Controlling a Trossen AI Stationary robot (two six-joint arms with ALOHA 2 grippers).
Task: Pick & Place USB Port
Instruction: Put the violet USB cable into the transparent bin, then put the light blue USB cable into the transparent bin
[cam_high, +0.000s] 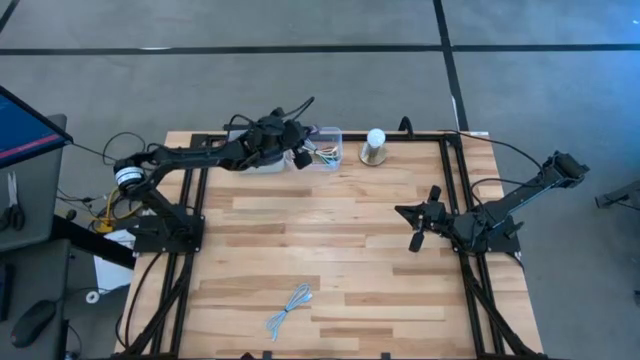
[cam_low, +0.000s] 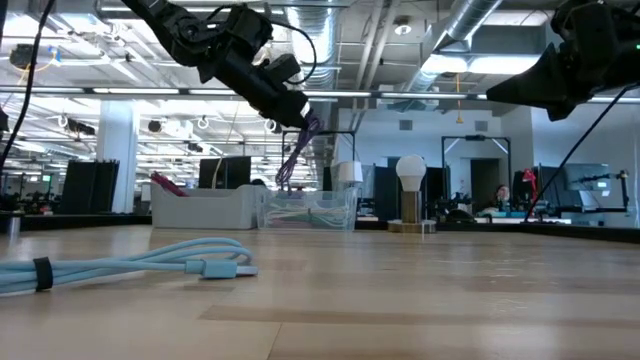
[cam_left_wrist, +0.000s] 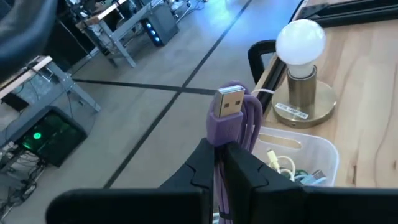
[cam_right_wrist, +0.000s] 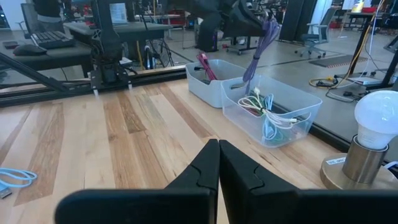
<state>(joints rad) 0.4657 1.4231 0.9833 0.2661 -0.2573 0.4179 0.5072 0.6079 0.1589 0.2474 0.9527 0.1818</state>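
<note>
We are holding the purple USB cable (cam_left_wrist: 231, 118) clenched in our left gripper (cam_left_wrist: 221, 158), plug pointing up, directly above the clear bin (cam_high: 326, 152); our right gripper (cam_high: 420, 222) is waiting clenched mid-worktop

Place: a robotics lab set inside a large open-plan office or workshop hall.
Ceiling: exposed silver ducts (cam_low: 478, 25) and pipes, with rows of strip lights running far back.
Floor: grey concrete (cam_high: 300, 80) marked with dark lines.
Work surface: a butcher-block wood counter (cam_high: 330, 250) edged with black metal framing, two dark robot arms bolted to it.
Background: rows of desks with dark monitors (cam_low: 225, 170), office chairs, and a person seated far off (cam_low: 500, 195).
Nearby gear: a keyboard (cam_right_wrist: 53, 38) on a side desk, an electronics box with a green light (cam_left_wrist: 40, 135) on the floor, loose wiring beside the counter.
</note>
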